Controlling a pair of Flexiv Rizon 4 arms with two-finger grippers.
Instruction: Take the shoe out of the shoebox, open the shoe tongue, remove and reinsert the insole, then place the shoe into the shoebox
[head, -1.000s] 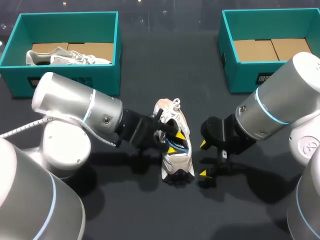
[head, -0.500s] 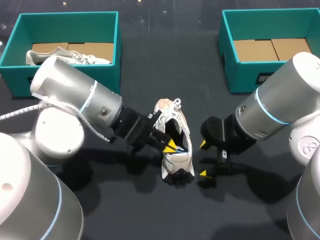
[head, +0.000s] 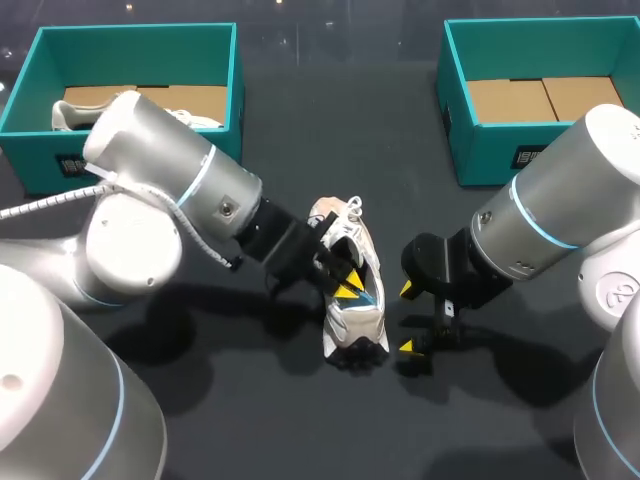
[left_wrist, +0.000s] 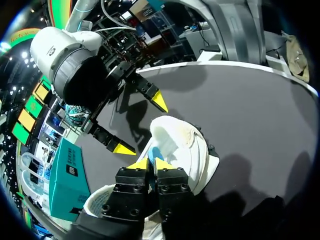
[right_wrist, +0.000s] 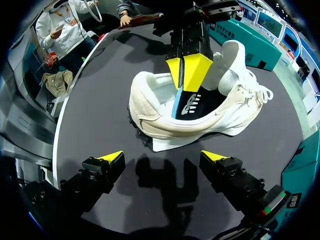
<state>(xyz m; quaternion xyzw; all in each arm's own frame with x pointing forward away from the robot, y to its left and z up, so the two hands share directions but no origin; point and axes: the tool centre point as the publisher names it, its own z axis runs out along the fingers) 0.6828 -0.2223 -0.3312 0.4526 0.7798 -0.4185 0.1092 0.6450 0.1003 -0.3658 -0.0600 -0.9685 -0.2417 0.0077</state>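
Evidently mid insole removal: the left gripper (head: 349, 287) pinches narrow on the sneaker's (head: 355, 330) insole (right_wrist: 192, 107), the right gripper (head: 408, 318) hangs wide open beside it, and the next move should draw the insole clear.

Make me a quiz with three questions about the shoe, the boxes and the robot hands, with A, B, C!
1. Where is the shoe at the left gripper? A in a box; B on the table; C in the air.
2. How many teal boxes are there? A one; B three; C two.
3. The right gripper is: A open; B shut on the shoe; C shut on a box.
Answers: 1 B, it lies on the table. 2 C, one at each far corner. 3 A, its yellow tips stand apart.
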